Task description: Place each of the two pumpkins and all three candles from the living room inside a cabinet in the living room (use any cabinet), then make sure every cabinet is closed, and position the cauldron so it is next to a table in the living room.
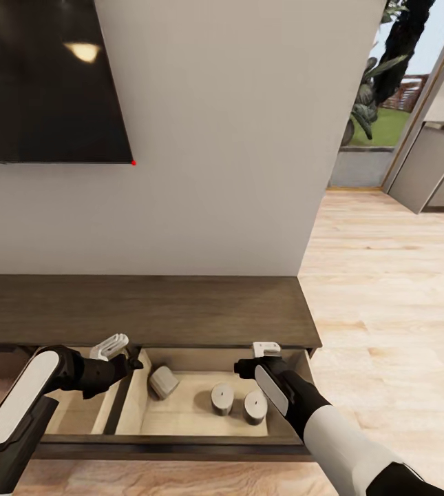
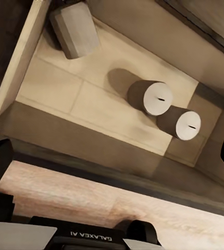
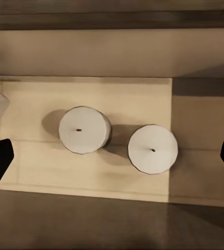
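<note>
The long dark brown cabinet (image 1: 146,310) stands under the wall with two drawers (image 1: 180,441) pulled out. Three pale grey candles are in the right drawer. Two stand upright side by side (image 1: 222,398) (image 1: 255,406), and one lies tipped over (image 1: 163,381) near the divider. My left gripper (image 1: 111,346) hovers open over the right drawer's left edge, with the candles (image 2: 151,97) (image 2: 181,124) (image 2: 75,28) off to its right. My right gripper (image 1: 266,349) is open above the two upright candles (image 3: 84,129) (image 3: 152,148), holding nothing. The pumpkins and the cauldron are out of view.
A black TV (image 1: 43,76) hangs on the pale wall above the cabinet. Light wood plank floor (image 1: 387,310) runs to the right, toward grey kitchen units (image 1: 431,169) and a window with a plant (image 1: 376,83).
</note>
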Available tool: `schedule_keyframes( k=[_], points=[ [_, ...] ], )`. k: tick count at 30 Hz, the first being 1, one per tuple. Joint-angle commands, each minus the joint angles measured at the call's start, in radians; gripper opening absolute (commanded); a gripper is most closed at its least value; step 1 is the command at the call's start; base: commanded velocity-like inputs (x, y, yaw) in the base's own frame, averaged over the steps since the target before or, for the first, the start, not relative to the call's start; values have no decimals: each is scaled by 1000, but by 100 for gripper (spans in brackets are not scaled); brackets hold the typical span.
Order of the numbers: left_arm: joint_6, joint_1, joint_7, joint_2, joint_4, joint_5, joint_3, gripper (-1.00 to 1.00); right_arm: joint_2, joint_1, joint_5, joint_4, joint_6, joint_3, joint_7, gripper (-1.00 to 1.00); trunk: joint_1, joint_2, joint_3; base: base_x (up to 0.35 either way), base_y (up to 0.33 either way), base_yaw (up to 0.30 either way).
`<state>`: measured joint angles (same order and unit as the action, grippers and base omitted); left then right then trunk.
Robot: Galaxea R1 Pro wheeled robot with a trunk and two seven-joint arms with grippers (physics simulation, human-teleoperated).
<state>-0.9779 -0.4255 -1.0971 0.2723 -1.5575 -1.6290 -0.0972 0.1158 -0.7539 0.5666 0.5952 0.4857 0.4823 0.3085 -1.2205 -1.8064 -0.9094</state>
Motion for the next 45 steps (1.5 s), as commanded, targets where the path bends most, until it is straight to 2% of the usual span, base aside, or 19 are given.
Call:
schedule_keyframes(
  k=[1, 34, 43, 45],
  points=[
    [-2, -1, -11, 0, -1, -7, -1, 100, -1, -1, 11, 1, 2, 5, 10, 100, 4, 7, 2, 0, 0, 0],
    [-2, -1, -10, -1, -1, -6, 1, 100, 0, -1, 13, 1, 4, 5, 7, 100, 131, 238, 106, -46, 0, 0],
    [-2, -1, -10, -1, -1, -6, 1, 100, 1, -1, 13, 1, 4, 5, 7, 100, 165, 301, 134, -292, 0, 0],
    [-2, -1, -10, -1, -1, -6, 1, 100, 1, -1, 13, 1, 4, 5, 7, 100, 165, 301, 134, -324, 0, 0]
  ],
)
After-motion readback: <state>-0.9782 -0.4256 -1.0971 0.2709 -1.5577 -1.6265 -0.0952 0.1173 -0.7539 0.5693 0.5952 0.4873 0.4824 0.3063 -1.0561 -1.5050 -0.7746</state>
